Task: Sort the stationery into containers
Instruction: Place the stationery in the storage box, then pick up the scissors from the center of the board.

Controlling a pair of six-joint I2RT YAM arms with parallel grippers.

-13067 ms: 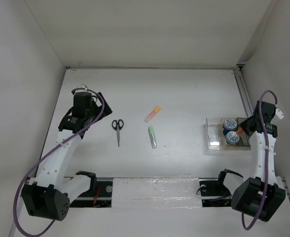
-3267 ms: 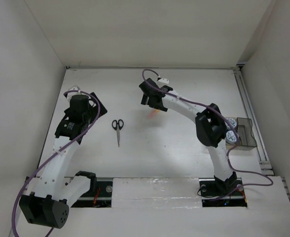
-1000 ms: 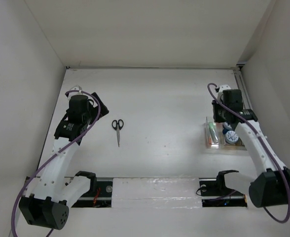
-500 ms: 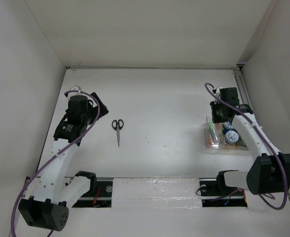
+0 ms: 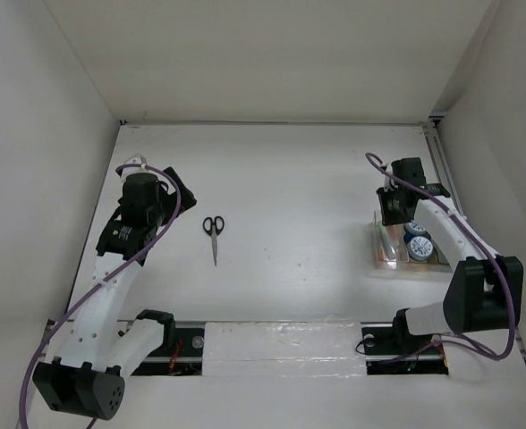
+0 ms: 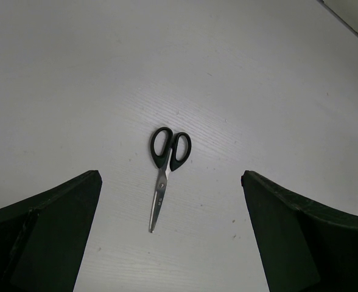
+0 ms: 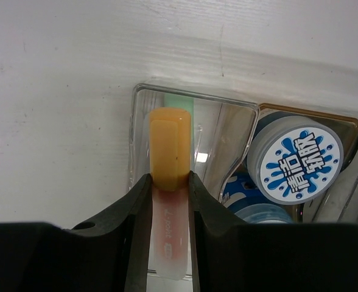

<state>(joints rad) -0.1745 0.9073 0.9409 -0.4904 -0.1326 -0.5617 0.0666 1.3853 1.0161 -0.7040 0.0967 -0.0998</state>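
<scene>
My right gripper [image 7: 170, 182] is shut on the pink-orange marker [image 7: 169, 152], held lengthwise over the clear plastic box [image 7: 228, 106]. The pale green marker [image 7: 182, 103] lies in that box beneath it. Two blue-and-white cylinders [image 7: 298, 159] [image 7: 246, 198] sit in the adjoining wooden box [image 7: 301, 114]. In the top view the right gripper [image 5: 390, 214] hovers at the far end of the clear box [image 5: 376, 255]. The black-handled scissors [image 5: 213, 234] lie on the table at the left. My left gripper [image 6: 170, 201] is open and empty above the scissors [image 6: 167, 161].
White walls close in the table on the left, back and right. A metal rail [image 5: 444, 174] runs along the right edge behind the boxes. The wooden box [image 5: 435, 259] stands against the clear box's right side.
My right gripper carried the pink-orange marker from mid-table to the clear box, and over the last second shifted slightly farther and left above it. The left arm has barely moved.
</scene>
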